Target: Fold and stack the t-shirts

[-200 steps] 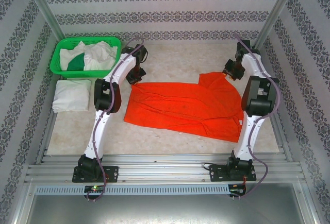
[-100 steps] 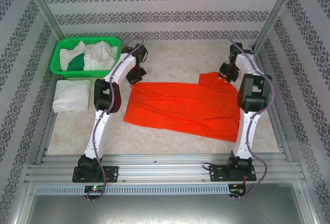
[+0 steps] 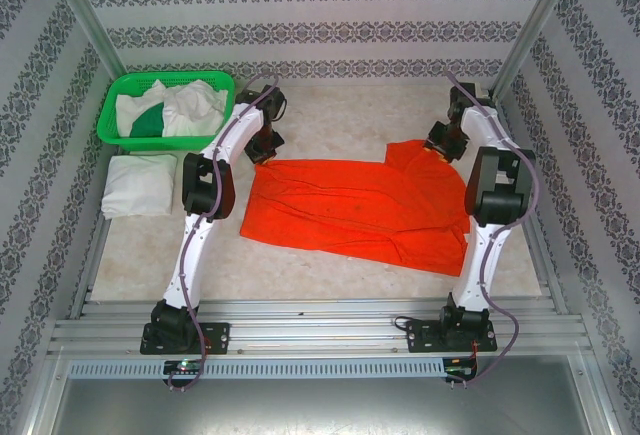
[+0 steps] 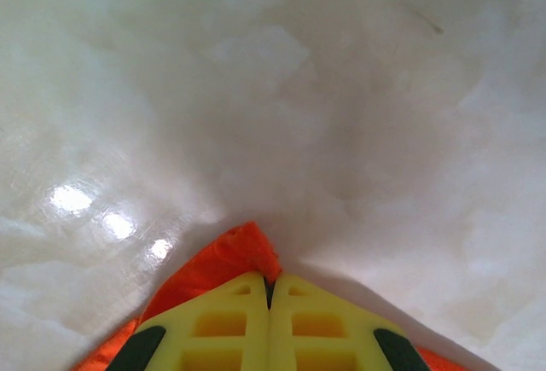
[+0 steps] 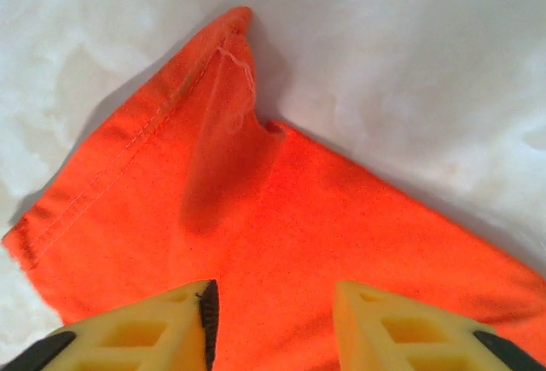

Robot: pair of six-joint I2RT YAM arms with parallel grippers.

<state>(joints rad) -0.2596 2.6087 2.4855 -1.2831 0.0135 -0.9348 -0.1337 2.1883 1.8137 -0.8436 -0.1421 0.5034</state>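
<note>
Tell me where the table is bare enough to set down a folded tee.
Free: the far strip beyond the orange t-shirt, between green basket and right claw; also the near strip between shirt and rail. Crowded: far left, basket plus folded white tee.

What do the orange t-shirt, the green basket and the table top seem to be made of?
The orange t-shirt: soft matte cloth, likely cotton knit; stitched hem, loose folds.
The basket: probably plastic; even bright green, stiff thin rim.
The table top: hard, glossy, pale marbled surface, stone or laminate; lamp reflections show.
</note>
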